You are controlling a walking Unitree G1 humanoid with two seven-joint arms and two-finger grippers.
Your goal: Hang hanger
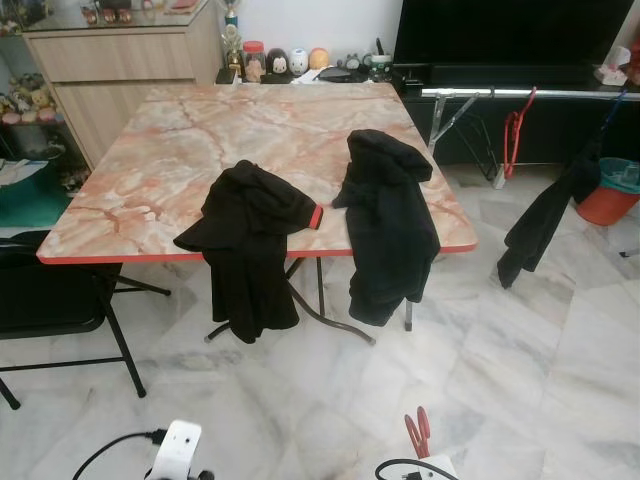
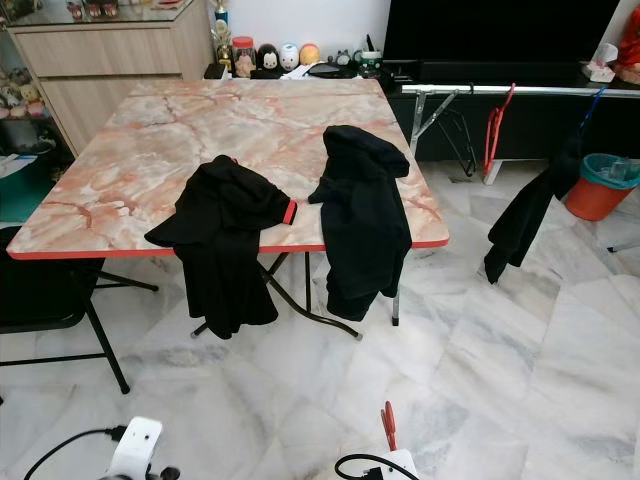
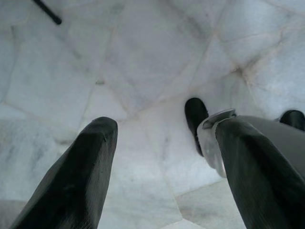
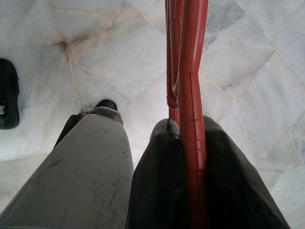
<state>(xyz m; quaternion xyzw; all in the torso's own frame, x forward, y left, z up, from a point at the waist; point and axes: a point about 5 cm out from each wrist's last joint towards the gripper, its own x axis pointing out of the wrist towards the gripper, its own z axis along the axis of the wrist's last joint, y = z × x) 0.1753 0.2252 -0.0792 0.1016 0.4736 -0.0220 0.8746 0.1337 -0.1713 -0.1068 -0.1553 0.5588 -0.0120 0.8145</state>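
R gripper [image 4: 183, 143] clenched on red hanger [image 4: 190, 71], carried low for the rail [image 1: 520, 92]. L gripper [image 3: 162, 167] spread, idle. 2 black garments [image 1: 250, 240] overhang table's [image 1: 150, 160] near edge.

floor [image 1: 520, 350]: white marble | table [image 1: 200, 150]: pink marble top | cabinet [image 1: 120, 60]: wooden

The right hand [image 4: 183, 138] hung low, its black fingers clamped on a red plastic hanger [image 4: 187, 57]; the left hand [image 3: 162, 157] hung with fingers apart.
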